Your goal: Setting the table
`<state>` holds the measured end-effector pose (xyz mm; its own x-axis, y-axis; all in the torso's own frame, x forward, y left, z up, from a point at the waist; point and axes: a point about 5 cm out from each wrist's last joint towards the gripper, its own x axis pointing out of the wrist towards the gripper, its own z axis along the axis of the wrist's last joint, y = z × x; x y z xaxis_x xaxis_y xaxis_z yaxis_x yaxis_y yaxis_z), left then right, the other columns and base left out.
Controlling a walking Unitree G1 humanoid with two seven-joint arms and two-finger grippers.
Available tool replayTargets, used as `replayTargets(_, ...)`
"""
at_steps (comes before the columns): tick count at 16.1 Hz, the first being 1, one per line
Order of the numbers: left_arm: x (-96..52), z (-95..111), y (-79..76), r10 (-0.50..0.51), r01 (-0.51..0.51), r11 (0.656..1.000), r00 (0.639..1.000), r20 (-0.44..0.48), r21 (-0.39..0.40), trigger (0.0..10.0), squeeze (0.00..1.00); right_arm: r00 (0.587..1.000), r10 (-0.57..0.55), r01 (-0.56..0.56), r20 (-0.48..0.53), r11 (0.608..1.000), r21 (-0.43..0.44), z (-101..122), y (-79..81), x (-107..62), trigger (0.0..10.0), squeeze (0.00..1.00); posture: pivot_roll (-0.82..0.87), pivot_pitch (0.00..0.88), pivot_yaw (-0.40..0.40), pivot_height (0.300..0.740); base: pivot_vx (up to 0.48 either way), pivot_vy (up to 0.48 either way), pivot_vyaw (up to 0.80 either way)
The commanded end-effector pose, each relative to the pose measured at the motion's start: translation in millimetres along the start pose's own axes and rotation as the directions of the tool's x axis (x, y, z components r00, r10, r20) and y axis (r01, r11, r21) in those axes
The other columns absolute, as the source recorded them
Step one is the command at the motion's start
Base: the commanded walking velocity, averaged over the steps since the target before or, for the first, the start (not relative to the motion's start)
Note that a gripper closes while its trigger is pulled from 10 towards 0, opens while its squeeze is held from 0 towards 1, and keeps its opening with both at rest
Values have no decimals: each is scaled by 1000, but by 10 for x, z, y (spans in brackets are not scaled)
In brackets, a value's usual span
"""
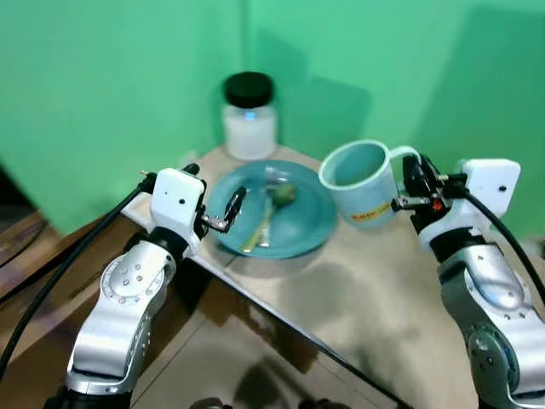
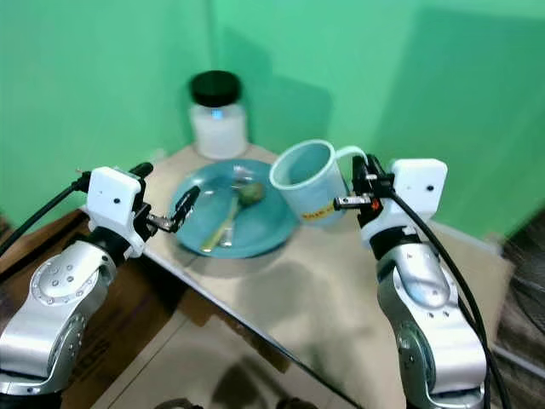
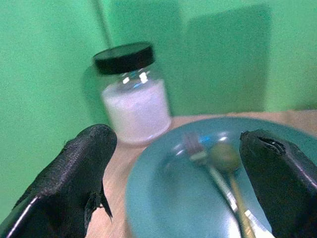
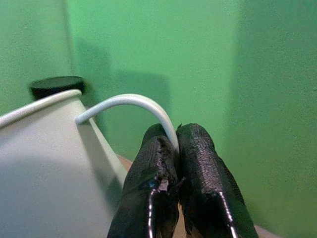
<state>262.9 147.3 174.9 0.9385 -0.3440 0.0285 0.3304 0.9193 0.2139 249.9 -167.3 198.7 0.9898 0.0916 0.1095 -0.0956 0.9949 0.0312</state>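
Observation:
A teal plate (image 1: 302, 223) lies on the beige table (image 1: 383, 298), with a fork (image 1: 274, 183) and a spoon (image 1: 266, 217) resting on it. My left gripper (image 1: 220, 204) hovers open at the plate's near left rim, its fingers (image 3: 74, 173) apart in the left wrist view. A light blue mug (image 1: 362, 183) is held tilted above the table to the right of the plate. My right gripper (image 1: 415, 183) is shut on the mug's thin handle (image 4: 133, 104).
A glass jar (image 1: 249, 119) with a black lid and white contents stands at the table's far corner behind the plate. Green walls close in behind. The table's left edge drops off beside my left arm; bare tabletop lies to the near right.

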Motion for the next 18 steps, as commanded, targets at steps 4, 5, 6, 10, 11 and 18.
replayTargets(4, -68, 1, 5, 15, -15, 1000, 1000, 2, 13, 10000, 63, 1000, -4, 4, 9, 998, 65, -5, 36, -15, 10000, 0, 96, 0, 2, 740, 0, 0, -800)
replayTargets(5, -81, -8, 17, 18, -18, 1000, 1000, -1, 17, 10000, 59, 1000, -1, 0, 6, 997, 82, -14, 43, -20, 10000, 0, 97, 0, 1, 740, 0, 0, -800)
replayTargets(6, -94, -29, 49, 34, -34, 999, 999, -13, 18, 10000, 55, 1000, 8, -8, 3, 994, 109, -23, 59, -27, 10000, 0, 98, 0, 4, 740, 0, 0, -800)
replayTargets(10, -99, -40, 26, 30, -30, 1000, 999, -27, 0, 10000, 51, 999, 43, -45, 23, 995, 90, 2, 111, 4, 10000, 0, 99, 0, 2, 740, 0, 0, -800)
replayTargets(11, -102, -31, 15, 20, -20, 1000, 999, -25, -3, 10000, 51, 998, 67, -67, 9, 994, 81, -8, 131, 7, 10000, 0, 103, 0, -5, 740, 0, 0, -800)
replayTargets(18, -151, -86, 28, 37, -38, 999, 998, -54, -18, 10000, 43, 935, 344, -338, -85, 938, 77, -166, 399, -75, 10000, 0, 106, 0, -12, 740, 0, 0, -800)
